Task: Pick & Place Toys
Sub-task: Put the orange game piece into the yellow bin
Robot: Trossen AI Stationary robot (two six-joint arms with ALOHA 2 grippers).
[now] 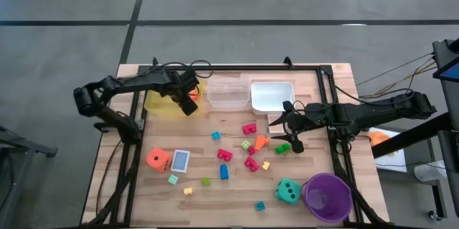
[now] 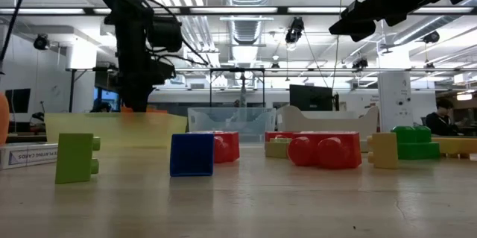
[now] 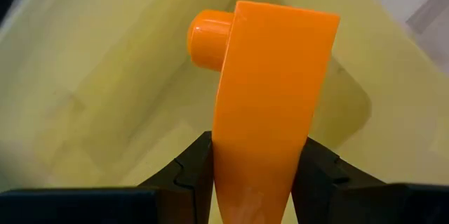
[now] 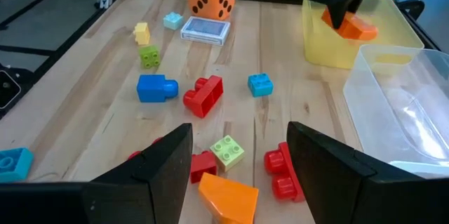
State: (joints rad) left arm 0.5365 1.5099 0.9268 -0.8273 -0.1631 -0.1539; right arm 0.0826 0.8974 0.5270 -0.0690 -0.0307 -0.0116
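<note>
My left gripper (image 3: pixel 254 176) is shut on an orange block (image 3: pixel 270 90) over the yellow tray (image 1: pixel 159 104) at the far left; it also shows in the right wrist view as the left gripper (image 4: pixel 345 3) with the orange block (image 4: pixel 356 27). My right gripper (image 1: pixel 288 133) hangs open above the scattered toys, touching nothing. An orange wedge block (image 4: pixel 228 196) and a light green block (image 4: pixel 228 151) lie on the table below its fingers. Red, blue and green blocks lie around the table's middle. My left gripper pinches the orange block's two flat sides (image 3: pixel 230 171) between its two fingers (image 3: pixel 191 175). The fingers come from above and point steeply down. The block sticks out below them over the inside of the yellow tray, and its round stud (image 3: pixel 209 38) points sideways.
A clear tray (image 1: pixel 228 94) and a white tray (image 1: pixel 272 96) stand beside the yellow one along the far edge. An orange die (image 1: pixel 158 159) and a card box (image 1: pixel 180 161) lie near left. A teal die (image 1: pixel 288 191) and a purple cup (image 1: pixel 328 197) stand near right.
</note>
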